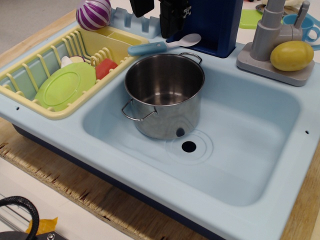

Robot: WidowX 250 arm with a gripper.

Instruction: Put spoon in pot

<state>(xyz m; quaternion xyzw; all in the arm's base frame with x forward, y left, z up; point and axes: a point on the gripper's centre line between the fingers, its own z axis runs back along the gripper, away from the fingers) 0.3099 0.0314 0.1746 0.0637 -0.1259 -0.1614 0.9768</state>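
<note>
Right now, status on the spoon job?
Gripper above spoon, finger state unclear. Spoon on sink ledge behind pot. Pot empty, in basin. Path clear.

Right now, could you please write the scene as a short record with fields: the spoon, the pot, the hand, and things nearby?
spoon: small plastic spoon with light blue handle and white bowl, lying on the sink's back rim, behind the pot, not in it
pot: shiny steel pot with two wire loop handles, upright in the light blue sink basin, empty
hand: black hand above the spoon, partly cut off; open or shut unclear
nearby: yellow dish rack holding a green plate; grey tap; yellow lemon-like toy
</note>
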